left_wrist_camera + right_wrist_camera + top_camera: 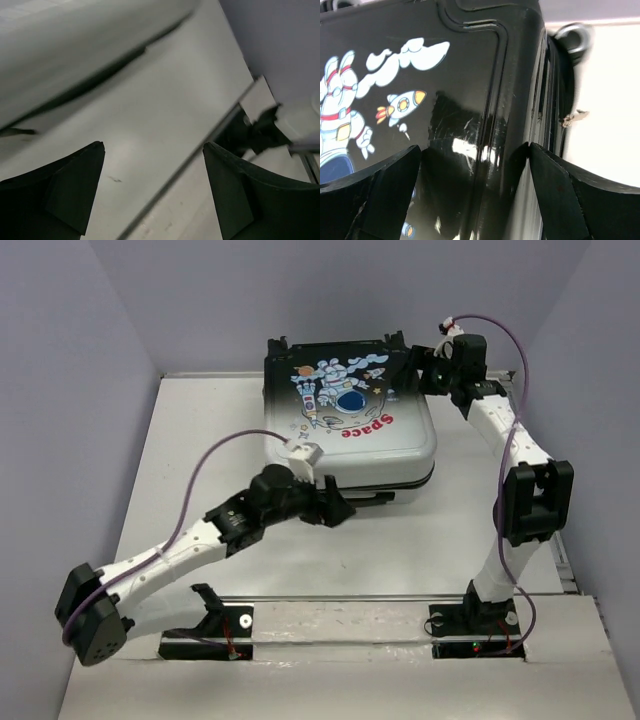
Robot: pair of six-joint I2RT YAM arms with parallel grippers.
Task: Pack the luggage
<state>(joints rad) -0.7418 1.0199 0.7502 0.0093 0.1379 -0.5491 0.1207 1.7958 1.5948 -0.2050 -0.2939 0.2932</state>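
The luggage (350, 420) lies flat and closed at the back middle of the table, astronaut and red "Space" print facing up. My left gripper (335, 508) is open and empty at the suitcase's near edge; in the left wrist view its gripper (152, 150) hangs over bare table with the silver shell (75, 45) blurred above. My right gripper (425, 360) is open at the suitcase's far right corner. In the right wrist view the gripper (475, 150) straddles the black corner of the shell (470, 100), with a zipper pull (572, 117) at the side.
The white table (450, 530) is walled by purple-grey panels left, back and right. A metal strip (400, 597) runs across the near edge in front of the arm bases. A black wheel (572, 37) of the suitcase shows at the far corner.
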